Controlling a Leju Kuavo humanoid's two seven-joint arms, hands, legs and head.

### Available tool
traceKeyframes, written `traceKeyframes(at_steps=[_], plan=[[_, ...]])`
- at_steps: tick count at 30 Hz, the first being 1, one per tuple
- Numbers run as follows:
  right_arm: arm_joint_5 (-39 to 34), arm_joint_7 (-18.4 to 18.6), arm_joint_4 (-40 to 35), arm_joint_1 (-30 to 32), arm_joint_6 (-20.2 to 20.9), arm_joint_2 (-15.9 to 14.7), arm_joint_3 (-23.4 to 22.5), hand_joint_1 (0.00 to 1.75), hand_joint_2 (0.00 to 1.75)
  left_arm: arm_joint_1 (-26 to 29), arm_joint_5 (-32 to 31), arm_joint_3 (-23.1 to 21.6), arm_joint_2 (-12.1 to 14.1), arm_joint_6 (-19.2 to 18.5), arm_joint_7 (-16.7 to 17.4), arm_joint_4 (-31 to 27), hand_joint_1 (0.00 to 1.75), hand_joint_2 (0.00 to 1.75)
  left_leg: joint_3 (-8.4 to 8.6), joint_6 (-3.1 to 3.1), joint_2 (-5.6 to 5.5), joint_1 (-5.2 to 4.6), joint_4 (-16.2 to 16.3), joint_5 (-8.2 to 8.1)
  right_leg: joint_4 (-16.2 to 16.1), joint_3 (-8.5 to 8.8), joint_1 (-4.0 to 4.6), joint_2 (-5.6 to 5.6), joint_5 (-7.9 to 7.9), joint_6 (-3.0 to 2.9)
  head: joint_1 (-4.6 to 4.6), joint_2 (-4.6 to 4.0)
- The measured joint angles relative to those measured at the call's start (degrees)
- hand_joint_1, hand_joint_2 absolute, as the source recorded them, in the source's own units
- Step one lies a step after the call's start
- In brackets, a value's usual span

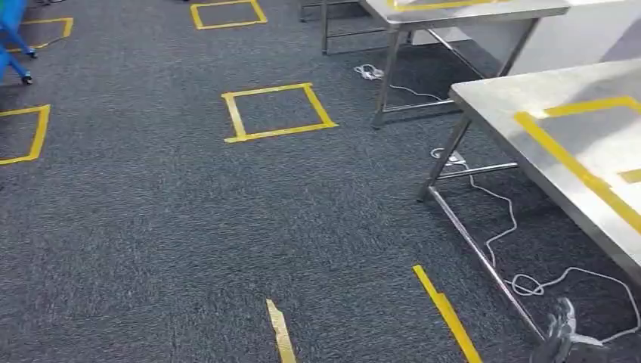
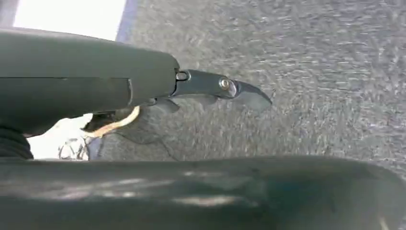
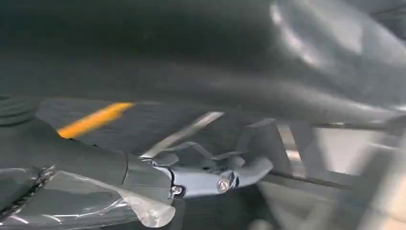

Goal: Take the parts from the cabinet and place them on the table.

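Note:
A steel table (image 1: 529, 94) with yellow tape lines stands at the right in the head view. At the picture's lower right corner my right hand shows just off the table's leg. In the right wrist view clear plastic (image 3: 95, 203) lies against my right wrist; the hand (image 3: 191, 175) holds nothing, and one pale grey finger curves into a hook. My left hand (image 2: 191, 88) hangs over grey carpet with a finger stretched out and nothing in it.
A second steel table (image 1: 453, 11) stands farther back. White cables (image 1: 521, 283) trail on the carpet under the near table. Yellow tape squares (image 1: 276, 112) and strips (image 1: 446, 310) mark the floor. A blue cart (image 1: 11, 38) is at the far left.

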Motion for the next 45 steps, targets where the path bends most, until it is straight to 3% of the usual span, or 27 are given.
traceKeyframes(at_steps=[2,4,5,6,7,11,13,14,16,17,18,20,21,22,26,27,29,31,32,33,35,36,37,38,42,44,45], plan=[[1.96,0.00,5.03,-0.72,-0.70,0.02,-3.42,0.00,0.00,0.02,0.96,-0.07,-0.26,0.24,-0.02,0.07,0.00,0.00,-0.06,0.08,-1.72,-0.22,0.03,0.04,4.84,-2.87,0.05,0.39,-0.61,-0.14,0.04,0.00],[3.64,0.00,9.77,-1.47,-1.61,0.02,-6.41,0.00,0.00,0.04,1.55,-0.28,-0.59,0.22,0.28,0.09,0.00,0.00,0.07,0.06,-3.44,-0.26,0.12,0.05,-0.68,-0.73,0.05,0.62,3.86,-0.46,0.04,0.00],[3.99,0.00,11.50,-1.70,-1.95,0.02,-7.46,0.00,0.00,0.00,1.68,-0.37,-0.74,0.22,0.42,0.09,0.00,0.00,0.13,0.02,-4.30,-0.24,0.20,0.05,-6.04,1.74,0.00,1.60,6.73,-0.64,0.07,0.00],[4.11,0.00,12.78,-1.88,-2.06,0.02,-8.17,0.00,0.00,-0.05,1.73,-0.39,-0.85,0.22,0.48,0.09,0.00,0.00,0.08,-0.15,-5.01,-0.18,0.39,0.01,-10.48,3.85,-0.18,4.01,8.53,-0.75,0.11,0.00],[4.46,0.00,14.14,-2.16,-2.25,0.02,-8.83,0.00,0.00,-0.12,1.77,-0.41,-0.96,0.22,0.50,0.09,0.00,0.00,-0.27,-0.55,-5.56,-0.57,0.81,-0.16,-12.17,4.46,-0.44,6.53,7.67,-0.67,0.04,0.00],[5.05,0.02,20.19,-3.79,-4.20,0.02,-11.64,0.00,0.00,0.03,1.83,-0.94,-1.03,0.33,0.72,0.24,0.00,0.00,-0.94,-2.11,-8.22,0.07,0.70,0.38,-12.50,5.29,-0.09,3.53,8.21,-1.67,-0.02,0.00],[4.94,0.24,23.28,-4.87,-5.29,-0.13,-13.07,0.00,0.00,0.00,1.92,-1.40,-0.96,0.55,0.72,0.24,0.00,0.00,-1.94,-2.38,-2.59,-0.26,3.64,-1.98,-12.86,5.55,-0.20,2.02,8.41,-2.22,-0.40,0.00],[4.96,0.59,25.16,-5.10,-6.36,-0.22,-14.07,0.00,0.00,-0.18,2.01,-1.62,-0.96,0.68,0.72,0.24,0.00,0.00,-3.75,-2.68,-0.92,-0.17,7.67,-4.40,-12.86,5.60,-0.02,1.09,8.32,-2.38,-0.53,0.00],[5.05,1.33,28.98,-5.46,-8.11,-0.42,-15.91,0.00,0.00,-0.44,2.16,-2.12,-1.01,0.81,0.72,0.24,0.00,0.00,-7.83,-3.09,0.24,0.16,16.55,-8.27,-12.84,5.64,0.22,-1.17,8.08,-2.62,-0.46,0.00],[5.13,2.16,30.71,-5.75,-8.78,-0.46,-16.73,0.00,0.00,-0.43,2.25,-2.49,-0.96,0.83,0.72,0.24,0.00,0.00,-8.54,-3.23,0.39,0.29,18.35,-8.48,-12.83,5.66,0.25,-2.15,8.00,-2.61,-0.50,0.00],[5.31,3.00,32.00,-6.07,-9.40,-0.48,-17.33,0.00,0.00,-0.39,2.36,-2.84,-0.85,0.92,0.72,0.24,0.00,0.00,-7.91,-3.29,0.51,0.33,17.45,-7.39,-12.83,5.73,0.24,-2.98,7.87,-2.56,-0.46,0.00],[5.77,5.26,34.52,-6.78,-10.86,-0.50,-18.52,0.00,0.00,-0.27,2.77,-3.54,-0.59,1.20,0.72,0.24,0.00,0.00,-3.47,-3.09,1.36,0.34,9.22,-2.87,-12.83,6.08,0.24,-4.36,7.65,-2.37,-0.50,0.00],[6.10,6.23,35.47,-7.13,-11.81,-0.50,-19.01,0.00,0.00,-0.26,2.88,-3.93,-0.44,1.22,0.66,0.24,0.00,0.00,-0.50,-2.79,3.01,0.23,3.79,-0.72,-12.83,6.39,0.24,-5.09,7.45,-2.24,-0.52,0.00],[6.73,7.35,36.45,-7.33,-13.23,-0.50,-19.45,0.00,0.00,-0.42,3.04,-4.31,-0.37,1.22,0.55,0.24,0.00,0.00,0.91,-2.42,6.19,-0.49,1.13,-1.43,-12.82,6.45,0.59,-5.69,7.20,-1.96,-0.48,0.00],[13.64,13.36,39.77,-8.35,-21.91,-0.46,-19.47,0.00,0.00,-0.39,3.26,-5.82,-0.20,1.53,0.37,0.37,0.00,0.00,0.42,-0.91,3.34,-0.80,0.61,-1.08,-13.09,7.35,0.65,-7.99,6.82,-0.84,-0.46,0.00],[15.31,14.48,40.25,-8.37,-23.25,-0.46,-18.93,0.00,0.00,-0.36,3.28,-6.18,-0.24,1.64,0.39,0.39,0.00,0.00,1.13,-0.37,2.56,-0.17,-0.15,-0.59,-12.88,6.86,0.37,-7.46,6.17,-0.36,-0.48,0.00],[16.34,15.49,41.30,-8.47,-24.22,-0.46,-18.46,0.00,0.00,-0.54,3.30,-6.64,-0.20,1.77,0.42,0.39,0.00,0.00,1.03,0.07,1.38,-0.10,-0.19,-0.48,-7.25,4.63,0.26,-1.41,2.65,-0.12,0.11,0.00],[16.54,15.67,42.08,-8.18,-24.52,-0.46,-18.31,0.00,0.00,-0.83,3.30,-7.10,-0.11,1.94,0.42,0.39,0.00,0.00,0.89,0.31,-0.17,-0.21,-0.19,-0.53,2.09,-0.08,0.14,0.10,-1.09,-0.03,0.20,0.00],[17.20,16.59,42.40,-8.13,-24.94,-0.46,-18.20,0.00,0.00,-0.82,3.30,-7.19,-0.09,2.01,0.42,0.39,0.00,0.00,0.90,0.30,-1.18,-0.26,-0.16,-0.52,5.16,-1.90,0.16,0.32,-1.53,-0.01,0.22,0.00],[18.52,18.52,42.75,-8.13,-25.80,-0.46,-17.78,0.00,0.00,-0.73,3.28,-7.30,-0.09,2.05,0.50,0.39,0.00,0.00,0.99,0.29,-2.05,-0.26,-0.14,-0.52,4.89,-2.23,0.15,0.37,-0.35,-0.05,0.17,0.00],[22.11,21.61,43.25,-8.12,-28.06,-0.46,-16.24,0.00,0.00,-0.71,3.25,-7.87,-0.13,2.18,0.57,0.39,0.00,0.00,1.23,0.18,-3.86,-0.20,-0.05,-0.57,-2.41,0.61,0.07,0.90,5.02,-0.21,0.20,0.00],[23.03,22.16,43.42,-8.12,-28.87,-0.46,-15.51,0.00,0.00,-0.73,3.25,-8.11,-0.13,2.19,0.57,0.39,0.00,0.00,1.37,0.04,-4.63,-0.14,0.04,-0.66,-7.61,2.87,-0.09,2.37,7.81,-0.29,0.22,0.00],[23.34,22.56,43.62,-8.11,-29.18,-0.46,-15.12,0.00,0.00,-0.73,3.25,-8.24,-0.11,2.21,0.57,0.39,0.00,0.00,1.27,-0.21,-5.21,-0.05,0.13,-0.77,-10.90,4.19,-0.45,5.90,8.44,-0.29,0.24,0.00],[23.52,22.62,43.97,-8.09,-29.25,-0.46,-14.72,0.00,0.00,-1.00,3.26,-8.42,-0.07,2.23,0.57,0.39,0.00,0.00,0.77,-0.63,-5.98,-0.40,0.86,-0.92,-12.51,4.84,-0.88,7.74,7.90,-0.31,0.11,0.00],[23.95,22.69,44.32,-7.94,-29.70,-0.39,-13.65,0.00,0.00,-0.62,3.26,-8.66,0.18,2.25,0.59,0.48,0.00,0.00,-0.26,-2.10,-8.68,0.21,0.81,-0.47,-12.62,5.39,-0.80,4.34,8.14,-1.34,0.11,0.00],[24.06,22.67,44.41,-8.02,-29.68,-0.39,-13.26,0.00,0.00,-0.71,3.25,-8.72,0.02,2.25,0.61,0.48,0.00,0.00,-2.25,-2.58,-1.93,-0.15,5.34,-3.45,-12.80,5.76,-0.53,2.47,8.05,-2.01,-0.53,0.00],[24.06,22.67,44.56,-7.89,-29.70,-0.39,-13.11,0.00,0.00,-0.91,3.25,-8.76,0.02,2.23,0.61,0.48,0.00,0.00,-4.47,-2.80,-0.50,-0.06,10.01,-5.78,-12.78,5.81,-0.34,1.28,7.90,-2.17,-0.46,0.00]])
